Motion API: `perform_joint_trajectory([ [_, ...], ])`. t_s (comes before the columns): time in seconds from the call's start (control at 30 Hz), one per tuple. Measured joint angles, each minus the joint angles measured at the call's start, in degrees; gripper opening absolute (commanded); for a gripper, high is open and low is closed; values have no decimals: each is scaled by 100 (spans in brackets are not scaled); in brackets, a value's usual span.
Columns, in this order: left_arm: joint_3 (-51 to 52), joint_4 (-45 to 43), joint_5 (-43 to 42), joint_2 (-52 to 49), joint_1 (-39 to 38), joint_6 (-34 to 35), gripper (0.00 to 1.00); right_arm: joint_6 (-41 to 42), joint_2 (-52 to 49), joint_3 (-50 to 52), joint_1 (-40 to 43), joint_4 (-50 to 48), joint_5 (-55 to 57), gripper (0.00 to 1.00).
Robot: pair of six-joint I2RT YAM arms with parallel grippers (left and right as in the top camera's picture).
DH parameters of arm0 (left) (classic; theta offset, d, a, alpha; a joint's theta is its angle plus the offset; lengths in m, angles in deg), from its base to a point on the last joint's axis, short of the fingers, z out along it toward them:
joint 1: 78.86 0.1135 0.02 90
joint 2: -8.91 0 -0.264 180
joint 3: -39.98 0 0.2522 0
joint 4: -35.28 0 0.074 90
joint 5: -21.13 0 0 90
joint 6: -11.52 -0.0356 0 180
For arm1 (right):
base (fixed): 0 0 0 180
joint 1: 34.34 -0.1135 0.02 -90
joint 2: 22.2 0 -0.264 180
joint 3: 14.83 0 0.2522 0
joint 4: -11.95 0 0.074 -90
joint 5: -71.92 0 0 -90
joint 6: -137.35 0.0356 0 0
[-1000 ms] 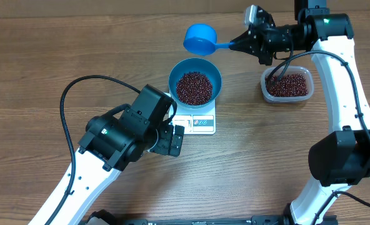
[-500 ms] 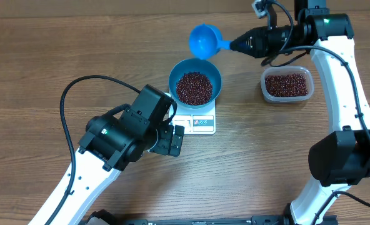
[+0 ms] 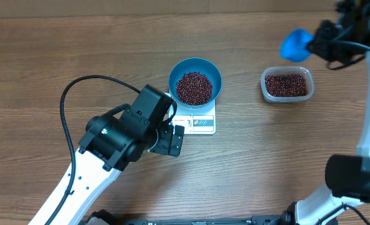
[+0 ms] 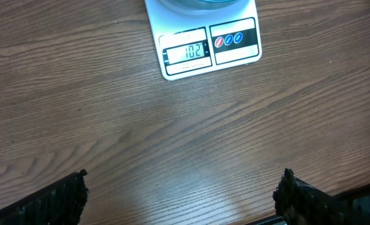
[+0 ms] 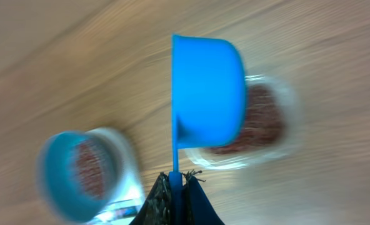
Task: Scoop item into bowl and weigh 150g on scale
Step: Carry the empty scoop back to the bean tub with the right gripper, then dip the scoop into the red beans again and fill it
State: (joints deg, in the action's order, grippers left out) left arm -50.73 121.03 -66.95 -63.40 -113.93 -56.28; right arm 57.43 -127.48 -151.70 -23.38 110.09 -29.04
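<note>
Right pincer pinches the light, stiff scoop by its thin handle, near the tub right of the scale. Left pincer gapes wide, empty. Loose, spill-prone beans sit in the bowl on the scale.

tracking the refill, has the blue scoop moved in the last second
Yes. In the overhead view the scoop has swung right, from the far side of the bowl to the far side of the tub.

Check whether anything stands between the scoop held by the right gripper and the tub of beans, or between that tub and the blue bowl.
Nothing visible does. The scoop, in the right gripper, hovers by the tub; only bare table separates the tub from the bowl on the scale.
</note>
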Motion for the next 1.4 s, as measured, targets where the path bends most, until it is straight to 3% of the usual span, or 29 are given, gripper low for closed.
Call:
perform_joint_trajectory([
  [0.17,0,0,0,0,0,0,100,-179,52,-59,-337,446,1805,4],
  [0.37,0,0,0,0,0,0,100,-240,-72,-37,-881,656,2686,4],
  [0.93,0,0,0,0,0,0,100,-20,-1091,496,-1845,778,3958,4],
  [1.4,0,0,0,0,0,0,100,87,-1523,542,-1897,793,4120,4],
])
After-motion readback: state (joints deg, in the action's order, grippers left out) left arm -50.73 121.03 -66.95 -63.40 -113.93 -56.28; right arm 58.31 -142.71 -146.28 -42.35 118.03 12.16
